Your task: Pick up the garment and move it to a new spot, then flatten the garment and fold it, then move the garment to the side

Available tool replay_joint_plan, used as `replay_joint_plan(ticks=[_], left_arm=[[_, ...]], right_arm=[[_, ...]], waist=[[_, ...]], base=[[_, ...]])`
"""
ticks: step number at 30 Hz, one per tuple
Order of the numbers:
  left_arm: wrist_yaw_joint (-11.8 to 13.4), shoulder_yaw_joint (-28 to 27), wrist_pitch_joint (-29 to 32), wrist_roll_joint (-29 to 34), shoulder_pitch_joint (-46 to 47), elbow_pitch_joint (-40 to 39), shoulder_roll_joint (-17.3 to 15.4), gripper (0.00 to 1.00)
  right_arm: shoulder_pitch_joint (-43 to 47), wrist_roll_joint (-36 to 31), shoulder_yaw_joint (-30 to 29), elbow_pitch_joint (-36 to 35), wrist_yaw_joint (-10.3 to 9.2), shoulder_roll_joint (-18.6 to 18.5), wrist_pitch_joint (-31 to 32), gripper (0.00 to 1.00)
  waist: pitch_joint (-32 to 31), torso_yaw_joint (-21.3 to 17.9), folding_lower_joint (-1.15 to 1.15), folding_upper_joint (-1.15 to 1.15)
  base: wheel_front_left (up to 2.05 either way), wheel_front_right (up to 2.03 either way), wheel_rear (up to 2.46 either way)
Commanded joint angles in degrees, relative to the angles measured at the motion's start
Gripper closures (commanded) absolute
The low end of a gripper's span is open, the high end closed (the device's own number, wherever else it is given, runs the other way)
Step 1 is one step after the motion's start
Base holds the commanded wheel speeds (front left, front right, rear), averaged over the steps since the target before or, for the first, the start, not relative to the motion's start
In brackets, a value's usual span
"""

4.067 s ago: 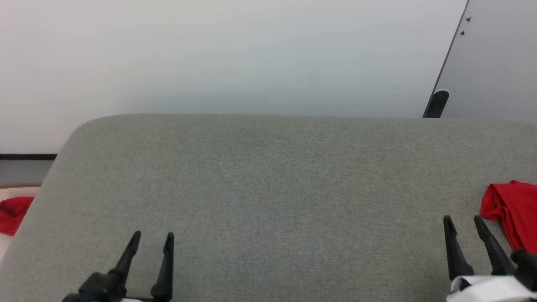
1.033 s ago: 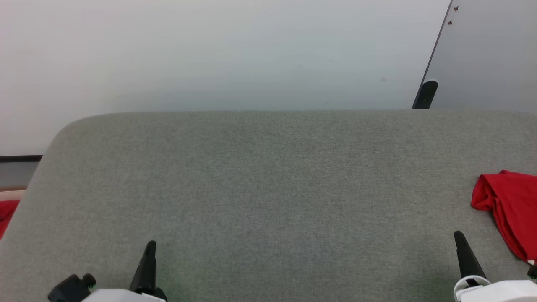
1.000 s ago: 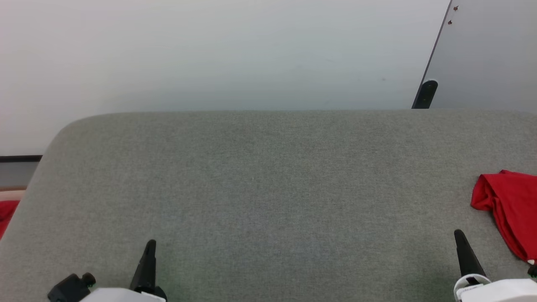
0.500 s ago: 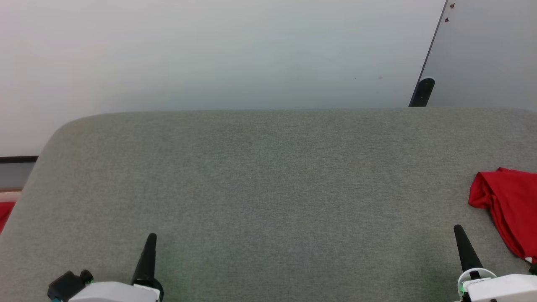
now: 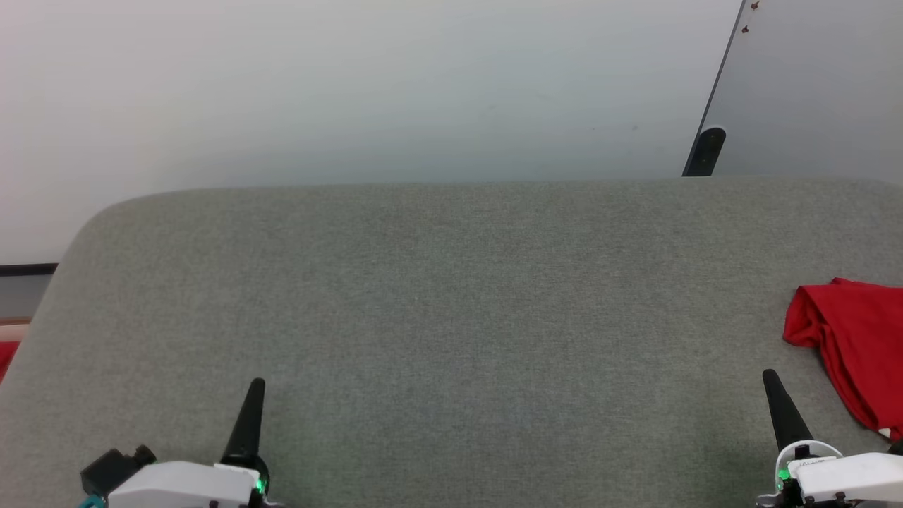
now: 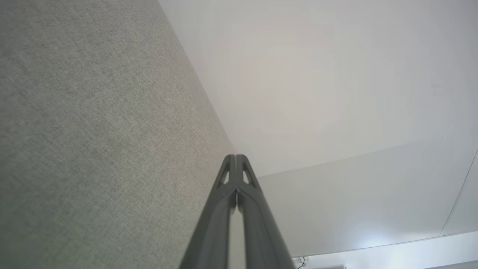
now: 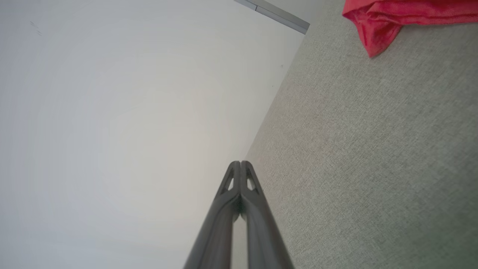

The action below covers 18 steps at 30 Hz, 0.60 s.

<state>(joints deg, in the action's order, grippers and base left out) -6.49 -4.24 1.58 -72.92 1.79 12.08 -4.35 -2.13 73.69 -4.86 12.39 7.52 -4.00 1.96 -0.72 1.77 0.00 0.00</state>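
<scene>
Jaws of the left gripper [image 6: 236, 157] are recorded as pressed together along their length in the left wrist view, with nothing pinched between them. Jaws of the right gripper [image 7: 240, 163] are likewise closed tip to tip and empty in the right wrist view. In the head view the left gripper [image 5: 255, 389] is seen at 7 o'clock and the right gripper [image 5: 770, 381] at 5 o'clock, each as one dark spike rising from a white wrist housing, both over the grey fabric surface [image 5: 451, 303]. The garment [image 5: 850, 339] is noted at 3 to 4 o'clock of the head view, bunched in red folds on that surface and cut off by the frame edge. It lies near the right gripper, at about 2 o'clock from the tips, and is not touched by them. In the right wrist view the garment [image 7: 388, 16] is seen at 1 o'clock, apart from the fingers. A pale wall [image 5: 353, 85] is recorded behind the surface, and a grey panel [image 5: 818, 85] at 2 o'clock.
</scene>
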Motion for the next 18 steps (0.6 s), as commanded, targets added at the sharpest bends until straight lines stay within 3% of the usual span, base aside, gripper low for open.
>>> replay_joint_plan(ticks=[1, 18], left_arm=[[-0.3, -0.4, 0.5, -1.8, 1.1, -0.1, 0.0, 1.00], [-0.7, -1.3, 2.5, -9.4, 2.8, 0.8, 0.7, 1.00]], right_arm=[[-1.5, 1.6, -0.3, -0.2, -0.03, 0.1, 0.4, 1.00], [-2.7, 9.0, -1.0, 0.6, -0.04, 0.5, 2.2, 1.00]], waist=[[0.0, -0.1, 0.00, 0.00], [0.4, -0.7, 0.00, 0.00]], base=[[0.00, 0.00, 0.00], [0.00, 0.00, 0.00]])
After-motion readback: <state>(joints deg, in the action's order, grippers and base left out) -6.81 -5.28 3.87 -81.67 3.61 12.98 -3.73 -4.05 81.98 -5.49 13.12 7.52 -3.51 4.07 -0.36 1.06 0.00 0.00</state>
